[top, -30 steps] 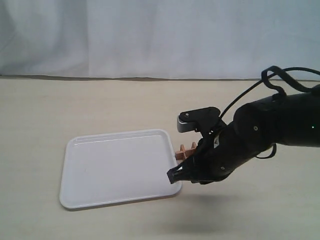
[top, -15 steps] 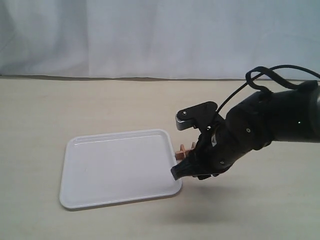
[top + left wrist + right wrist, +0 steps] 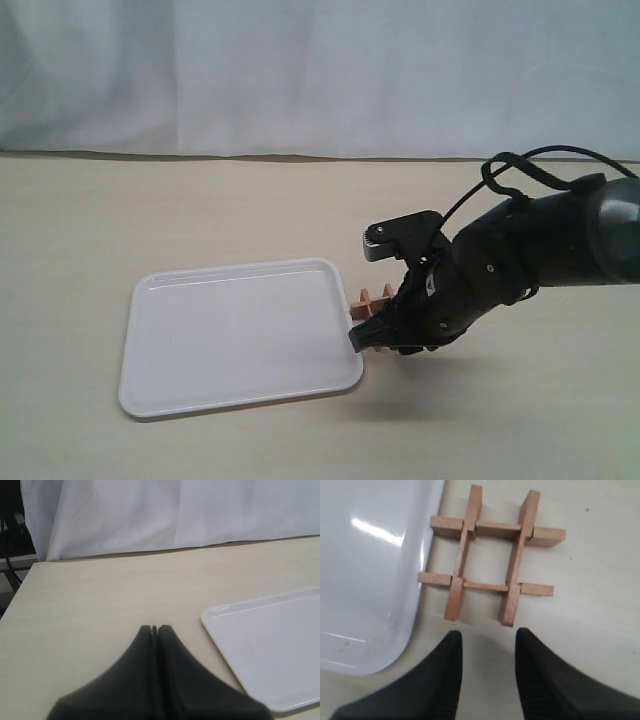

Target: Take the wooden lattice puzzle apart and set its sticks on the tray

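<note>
Pale table [image 3: 200, 210], white curtain [image 3: 300, 70] behind

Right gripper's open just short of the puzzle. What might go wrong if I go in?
1. The puzzle is fully interlocked; the right gripper closing on one stick may drag the whole grid, since the left gripper is shut and away.
2. Stick ends sit right by the tray rim, so a push could jam them against it.

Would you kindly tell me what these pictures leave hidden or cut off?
- Exterior view: the small reddish-brown wooden lattice puzzle is mostly hidden behind the black right arm.
- Left wrist view: the flat white plastic tray is cut off by the picture edge.
- Right wrist view: the tray is cropped too.
</note>
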Controlling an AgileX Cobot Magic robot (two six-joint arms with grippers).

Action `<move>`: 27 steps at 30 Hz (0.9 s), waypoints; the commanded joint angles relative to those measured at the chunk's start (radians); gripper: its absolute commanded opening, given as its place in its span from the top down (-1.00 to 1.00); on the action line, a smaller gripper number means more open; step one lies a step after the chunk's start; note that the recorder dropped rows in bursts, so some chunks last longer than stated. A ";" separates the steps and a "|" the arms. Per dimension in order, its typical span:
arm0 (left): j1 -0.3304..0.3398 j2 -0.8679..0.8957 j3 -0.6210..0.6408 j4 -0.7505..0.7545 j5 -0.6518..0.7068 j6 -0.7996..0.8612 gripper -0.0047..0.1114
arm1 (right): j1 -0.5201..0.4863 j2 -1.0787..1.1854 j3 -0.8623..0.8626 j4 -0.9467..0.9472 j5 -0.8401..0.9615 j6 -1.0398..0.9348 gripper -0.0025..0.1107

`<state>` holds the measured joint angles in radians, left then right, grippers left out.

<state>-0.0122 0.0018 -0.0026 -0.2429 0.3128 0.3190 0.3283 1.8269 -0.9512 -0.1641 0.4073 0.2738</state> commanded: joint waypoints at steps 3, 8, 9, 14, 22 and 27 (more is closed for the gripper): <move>0.003 -0.002 0.003 0.001 -0.005 -0.001 0.92 | -0.005 0.044 -0.003 -0.010 -0.090 0.012 0.35; 0.003 -0.002 0.003 0.001 -0.005 -0.001 0.92 | -0.006 0.054 -0.003 -0.030 -0.114 0.012 0.35; 0.003 -0.002 0.003 0.001 -0.005 -0.001 0.92 | -0.010 0.055 -0.003 -0.033 -0.114 0.012 0.35; 0.003 -0.002 0.003 0.001 -0.005 -0.001 0.92 | -0.045 0.051 -0.003 -0.038 -0.104 0.026 0.35; 0.003 -0.002 0.003 0.001 -0.005 -0.001 0.92 | -0.047 0.080 -0.003 -0.051 -0.179 0.026 0.35; 0.003 -0.002 0.003 0.001 -0.005 -0.001 0.92 | -0.052 0.091 -0.003 -0.061 -0.192 0.026 0.58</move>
<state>-0.0122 0.0018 -0.0026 -0.2429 0.3128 0.3190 0.2846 1.9158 -0.9512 -0.2133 0.2358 0.2976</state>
